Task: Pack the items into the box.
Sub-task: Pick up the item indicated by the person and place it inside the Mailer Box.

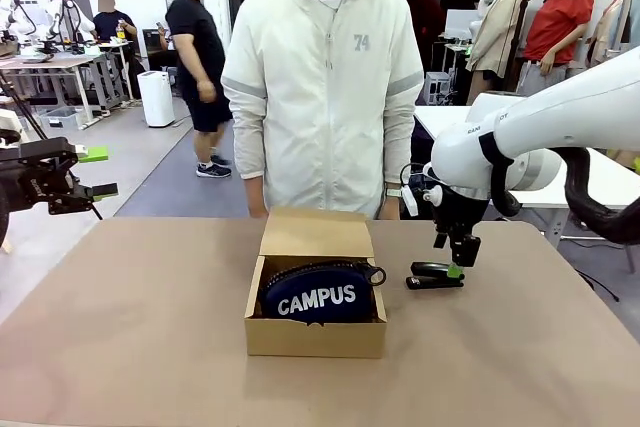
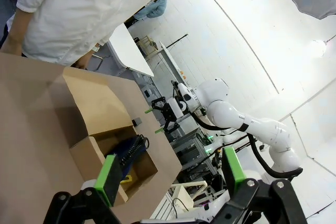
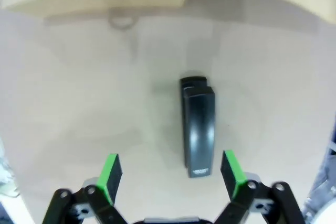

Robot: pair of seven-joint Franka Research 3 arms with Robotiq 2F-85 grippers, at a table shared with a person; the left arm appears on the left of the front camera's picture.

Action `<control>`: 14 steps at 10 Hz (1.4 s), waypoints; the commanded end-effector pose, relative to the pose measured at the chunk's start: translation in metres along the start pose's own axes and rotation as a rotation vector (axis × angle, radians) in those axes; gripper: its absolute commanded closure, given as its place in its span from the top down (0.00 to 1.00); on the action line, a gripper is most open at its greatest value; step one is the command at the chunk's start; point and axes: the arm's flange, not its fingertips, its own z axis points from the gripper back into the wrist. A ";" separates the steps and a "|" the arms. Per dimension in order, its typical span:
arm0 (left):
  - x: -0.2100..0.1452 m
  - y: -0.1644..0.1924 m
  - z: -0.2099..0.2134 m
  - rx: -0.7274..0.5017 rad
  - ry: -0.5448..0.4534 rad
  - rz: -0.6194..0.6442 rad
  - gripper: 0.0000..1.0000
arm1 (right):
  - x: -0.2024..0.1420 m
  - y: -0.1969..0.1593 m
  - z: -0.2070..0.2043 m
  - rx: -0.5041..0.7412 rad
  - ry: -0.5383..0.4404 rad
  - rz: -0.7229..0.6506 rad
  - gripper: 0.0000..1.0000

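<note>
A shallow rectangular brown cardboard box (image 1: 315, 335) sits mid-tabletop with its hinged flap lid laid back toward 12 o'clock. Inside it lies the navy blue soft zippered pouch (image 1: 318, 294), its white "CAMPUS" lettering facing the camera. The small black stapler (image 1: 434, 275) rests flat on the beige tabletop (image 1: 130, 327) at the box's 3 o'clock, just beside it and not touching.

The white right arm (image 1: 560, 112) reaches in from 3 o'clock, its wrist bent so the right jaws point straight down over the stapler. In the right wrist view these jaws stand wide open and empty. The stapler (image 3: 198, 127) runs lengthwise toward 12 o'clock, its near end between the green pads (image 3: 109, 176) and closer to the one at 5 o'clock.

The left arm (image 1: 40, 182) is held level off the tabletop's edge at 9 o'clock. Its left jaws are also fully spread, holding nothing, and aimed across at the box (image 2: 86, 153).

A person in a white zip jacket (image 1: 325, 97) stands at the box's 12 o'clock, arms hanging down.
</note>
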 end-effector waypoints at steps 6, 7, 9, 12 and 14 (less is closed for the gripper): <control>-0.001 -0.001 0.004 -0.010 0.010 -0.014 1.00 | -0.004 -0.048 -0.041 0.011 0.027 0.010 1.00; -0.001 -0.001 0.004 -0.010 0.010 -0.014 1.00 | -0.005 -0.052 -0.048 0.019 0.042 0.013 1.00; -0.001 -0.001 0.004 -0.010 0.010 -0.014 1.00 | -0.009 -0.063 -0.065 0.089 0.069 0.035 1.00; -0.001 -0.001 0.004 -0.010 0.010 -0.014 1.00 | -0.008 -0.061 -0.064 0.123 0.089 0.042 0.45; -0.001 -0.001 0.004 -0.010 0.010 -0.014 1.00 | -0.005 -0.062 -0.065 0.148 0.105 0.041 0.00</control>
